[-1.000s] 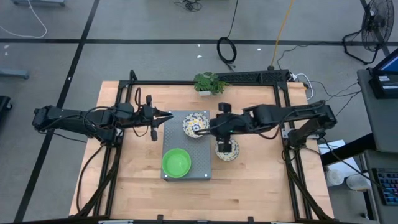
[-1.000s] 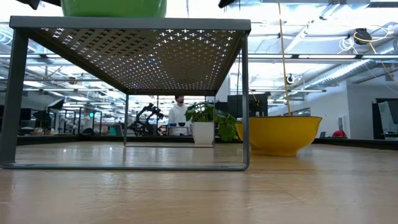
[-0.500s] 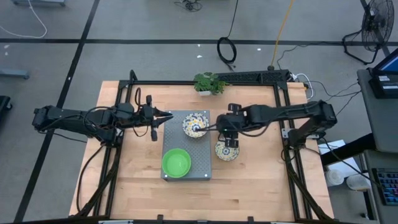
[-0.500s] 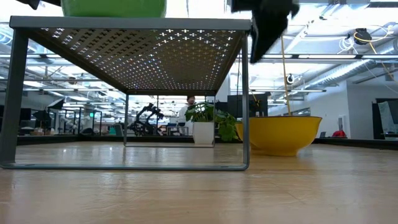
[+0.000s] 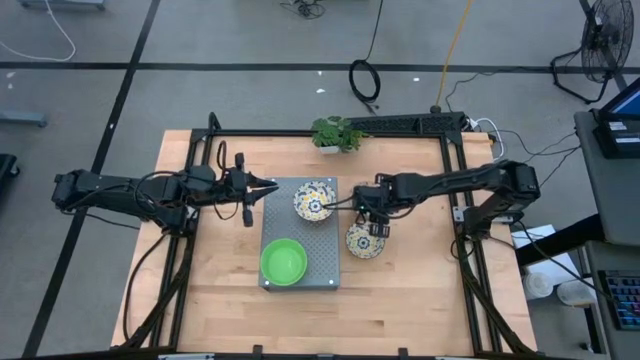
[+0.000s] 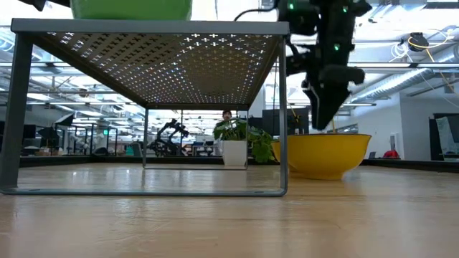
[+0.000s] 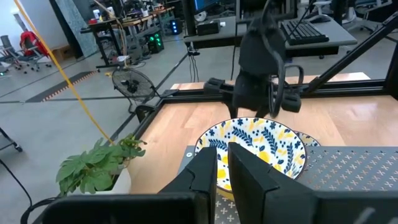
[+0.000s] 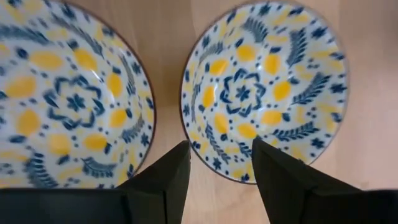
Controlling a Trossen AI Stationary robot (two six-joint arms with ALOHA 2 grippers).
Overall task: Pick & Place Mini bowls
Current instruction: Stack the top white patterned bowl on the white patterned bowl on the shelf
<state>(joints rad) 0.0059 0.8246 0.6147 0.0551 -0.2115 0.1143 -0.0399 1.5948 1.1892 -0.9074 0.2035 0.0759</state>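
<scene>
The right pincer (image 5: 375,226) is being held open and empty above the wooden tabletop (image 5: 400,290), its fingers spread over the near rim of a cream ceramic bowl with blue-and-yellow floral pattern (image 5: 364,241) resting on the wood just off the 3 o'clock edge of the grey perforated metal tray (image 5: 320,268). A second bowl of the same pattern (image 5: 314,200) is sitting on the tray's 1 o'clock corner, and a plain bright green plastic bowl (image 5: 283,261) on its 7 o'clock corner.

The left pincer (image 5: 247,190) is being kept at the tray's 10 o'clock corner with nothing between its narrowly parted fingers.

Judging from this, two bowls are already placed on the tray and the one on the wood is being approached; no other bowls are being shown.

A small green leafy plant in a white pot (image 5: 333,133) is standing at the tabletop's 12 o'clock edge, well apart. The tray's raised edge and the patterned bowl on it are lying close beside the grasp.
</scene>
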